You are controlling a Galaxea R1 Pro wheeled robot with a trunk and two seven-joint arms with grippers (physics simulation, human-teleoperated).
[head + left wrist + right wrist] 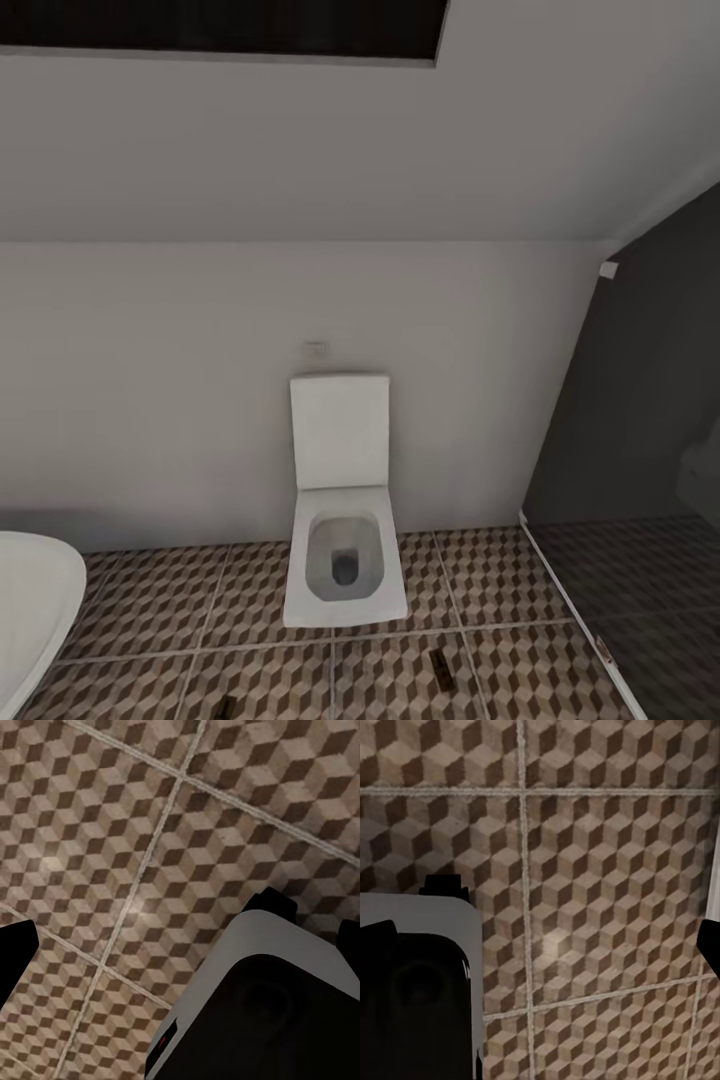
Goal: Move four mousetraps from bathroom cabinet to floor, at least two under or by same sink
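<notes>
While two mousetraps, one (439,668) right of the other (226,707), lie on the patterned floor (150,610) before the white toilet (343,555), a bathtub rim (35,590) shows left; I cannot tell either gripper's jaw state.

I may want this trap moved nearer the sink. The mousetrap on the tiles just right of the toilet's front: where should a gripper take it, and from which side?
Probably from straight above the mousetrap, closing across its two long edges near mid-length. It is a thin, narrow slab lying flat on the bathroom floor, so the sides offer little face. Its wire parts are too small to judge.
</notes>
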